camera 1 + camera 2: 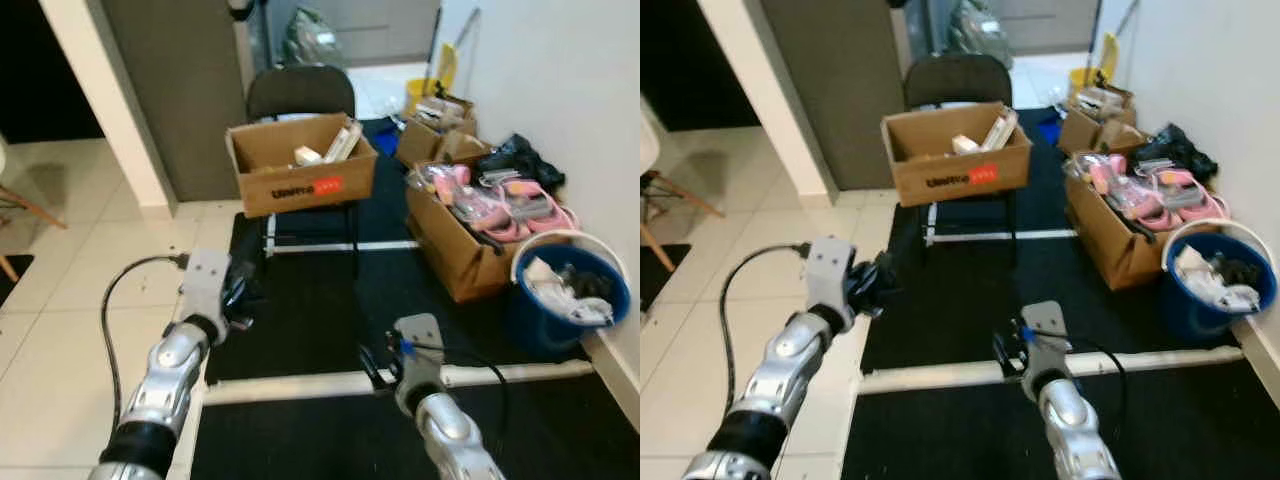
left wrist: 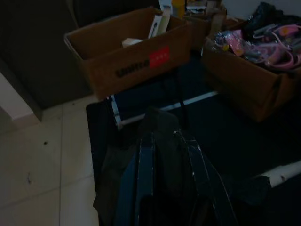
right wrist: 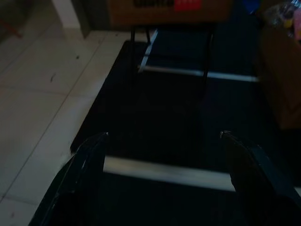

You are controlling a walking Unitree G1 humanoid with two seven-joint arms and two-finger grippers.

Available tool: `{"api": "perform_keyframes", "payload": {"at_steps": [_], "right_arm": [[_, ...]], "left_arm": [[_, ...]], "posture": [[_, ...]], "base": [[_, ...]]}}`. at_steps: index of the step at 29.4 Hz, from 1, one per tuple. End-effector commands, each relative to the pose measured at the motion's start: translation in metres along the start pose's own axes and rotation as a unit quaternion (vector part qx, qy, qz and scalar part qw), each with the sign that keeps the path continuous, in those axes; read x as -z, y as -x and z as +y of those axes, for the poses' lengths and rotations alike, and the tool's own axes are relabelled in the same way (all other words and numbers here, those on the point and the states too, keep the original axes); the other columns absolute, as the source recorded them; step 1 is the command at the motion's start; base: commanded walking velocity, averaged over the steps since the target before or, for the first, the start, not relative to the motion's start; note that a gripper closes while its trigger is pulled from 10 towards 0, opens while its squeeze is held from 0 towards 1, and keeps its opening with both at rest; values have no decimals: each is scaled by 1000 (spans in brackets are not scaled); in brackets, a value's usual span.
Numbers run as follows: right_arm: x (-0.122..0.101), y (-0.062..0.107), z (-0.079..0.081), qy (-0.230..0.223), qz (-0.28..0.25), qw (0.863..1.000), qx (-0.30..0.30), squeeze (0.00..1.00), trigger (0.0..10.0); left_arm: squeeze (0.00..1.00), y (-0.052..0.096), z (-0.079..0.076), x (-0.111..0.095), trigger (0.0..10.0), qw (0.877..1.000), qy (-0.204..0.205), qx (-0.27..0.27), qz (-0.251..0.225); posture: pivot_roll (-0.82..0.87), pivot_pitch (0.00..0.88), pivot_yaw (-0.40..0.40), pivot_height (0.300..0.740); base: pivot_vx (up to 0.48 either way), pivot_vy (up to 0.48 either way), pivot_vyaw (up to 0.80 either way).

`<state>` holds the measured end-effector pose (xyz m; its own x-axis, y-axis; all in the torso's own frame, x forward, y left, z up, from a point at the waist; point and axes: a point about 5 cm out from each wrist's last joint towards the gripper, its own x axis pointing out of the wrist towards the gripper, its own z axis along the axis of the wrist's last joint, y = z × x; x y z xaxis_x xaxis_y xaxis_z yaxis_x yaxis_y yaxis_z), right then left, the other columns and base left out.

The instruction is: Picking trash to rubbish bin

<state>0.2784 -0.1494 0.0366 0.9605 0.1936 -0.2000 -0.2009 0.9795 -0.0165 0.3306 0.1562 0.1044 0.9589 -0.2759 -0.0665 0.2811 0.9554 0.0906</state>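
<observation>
My left gripper (image 1: 238, 291) is held low over the edge of the black mat, shut on a dark crumpled piece of trash (image 2: 160, 120) that bulges between its fingers (image 2: 146, 155). The right gripper (image 1: 373, 368) hovers above the white bar on the floor, open, its two fingers (image 3: 93, 147) spread wide with nothing between them. The rubbish bin (image 1: 530, 318), a blue bucket with a white rim, stands at the right by the wall and holds white and dark scraps. It is well to the right of both grippers.
A black chair (image 1: 300, 92) ahead carries an open cardboard box (image 1: 305, 185). Another box with pink items (image 1: 455, 235) sits beside the bin. A white bar (image 1: 290, 386) crosses the black mat (image 1: 310, 310). Pale tile floor (image 1: 70, 300) lies to the left.
</observation>
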Motion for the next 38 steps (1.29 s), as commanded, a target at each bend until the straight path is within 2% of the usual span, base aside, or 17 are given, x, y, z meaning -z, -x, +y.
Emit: {"api": "perform_keyframes", "payload": {"at_steps": [1, 8, 23, 35, 38], "right_arm": [[4, 2, 4, -9, 3, 1000, -3, 0, 10000], [3, 1, -2, -6, 10, 1000, 7, 0, 10000], [-4, -6, 4, 10, 3, 1000, -29, 0, 10000], [-6, -7, 5, 18, 1, 999, -33, 0, 10000], [-8, -10, 6, 32, 3, 999, -39, 0, 10000]], "left_arm": [[0, 2, 1, 8, 10000, 1000, 2, -3, 17], [0, 5, 1, 11, 10000, 1000, 7, -10, 20], [0, 10, 4, 14, 10000, 999, 14, -33, 17], [0, 11, 4, 15, 10000, 999, 16, -36, 16], [0, 12, 3, 16, 10000, 999, 17, -41, 15]], "posture": [[-55, 81, 81, 740], [-59, 87, 62, 740], [-53, 75, 12, 740], [-56, 73, 10, 740], [-58, 58, -12, 740]], "base": [[330, 0, -775], [331, 0, -738], [329, 0, 0], [330, 0, 0], [329, 0, 0]]}}
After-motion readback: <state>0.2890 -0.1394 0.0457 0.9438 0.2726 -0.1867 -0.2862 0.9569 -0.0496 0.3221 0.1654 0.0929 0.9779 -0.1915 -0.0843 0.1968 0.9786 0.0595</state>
